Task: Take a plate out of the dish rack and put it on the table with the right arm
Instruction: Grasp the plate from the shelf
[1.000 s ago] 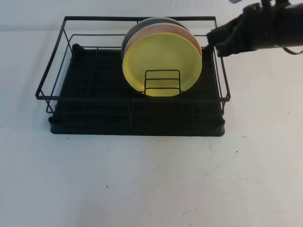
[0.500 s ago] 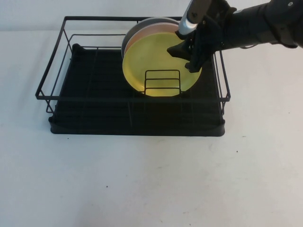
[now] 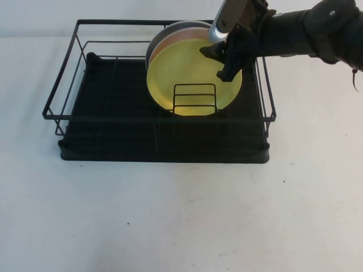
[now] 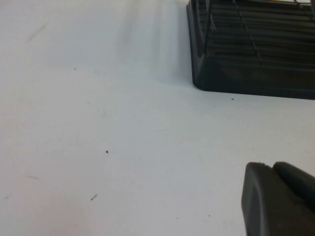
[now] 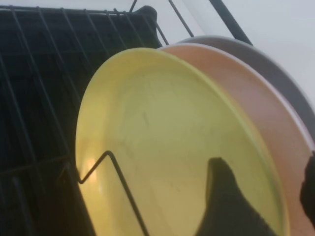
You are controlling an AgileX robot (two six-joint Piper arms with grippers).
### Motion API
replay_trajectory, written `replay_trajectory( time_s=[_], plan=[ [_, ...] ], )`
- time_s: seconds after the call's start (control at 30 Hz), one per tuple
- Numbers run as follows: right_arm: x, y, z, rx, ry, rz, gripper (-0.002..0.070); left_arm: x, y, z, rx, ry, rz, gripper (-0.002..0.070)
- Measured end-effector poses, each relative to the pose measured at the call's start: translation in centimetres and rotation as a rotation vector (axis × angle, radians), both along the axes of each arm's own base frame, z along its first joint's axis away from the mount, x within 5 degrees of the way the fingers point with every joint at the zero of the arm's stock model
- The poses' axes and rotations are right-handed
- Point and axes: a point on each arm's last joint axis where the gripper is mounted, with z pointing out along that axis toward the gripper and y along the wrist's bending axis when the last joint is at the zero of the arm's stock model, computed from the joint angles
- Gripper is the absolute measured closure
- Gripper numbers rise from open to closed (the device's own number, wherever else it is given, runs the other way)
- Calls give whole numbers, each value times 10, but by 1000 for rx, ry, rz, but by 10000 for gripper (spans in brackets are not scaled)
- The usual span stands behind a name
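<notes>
Plates stand upright in the small wire holder of the rectangular black wire-frame dish rack on the speckled white table: the round pale yellow plastic plate in front, a pale pink plate and a dark grey plate behind. The black right gripper hangs over the yellow plate's upper right rim, fingers spread astride it. The left gripper hovers near the rack's corner; it is pressed together, empty.

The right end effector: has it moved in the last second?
Yes. The right end effector has swung left from outside the dish rack, over its right rail, to the yellow plate's upper right edge, fingers open. The left end effector is parked over the table.
</notes>
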Motion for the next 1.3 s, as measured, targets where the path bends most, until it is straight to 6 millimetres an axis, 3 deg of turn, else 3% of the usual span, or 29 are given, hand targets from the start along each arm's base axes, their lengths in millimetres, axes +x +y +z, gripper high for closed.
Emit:
replay_trajectory(
  time_s=[0.6, 0.73, 0.83, 1.0, 1.13, 1.3],
  plan=[
    [16, 3, -22, -51, -41, -33, 385, 0, 0, 0, 0, 0, 0, 679],
    [17, 3, -22, -50, -48, -44, 473, 0, 0, 0, 0, 0, 0, 679],
    [17, 2, -22, -47, -48, -47, 595, 0, 0, 0, 0, 0, 0, 679],
    [16, 4, -22, -29, -34, -41, 613, 0, 0, 0, 0, 0, 0, 679],
    [12, 3, -9, -14, -56, -41, 613, 0, 0, 0, 0, 0, 0, 679],
    [-7, -4, 40, 41, -136, -50, 614, 0, 0, 0, 0, 0, 0, 679]
  ],
)
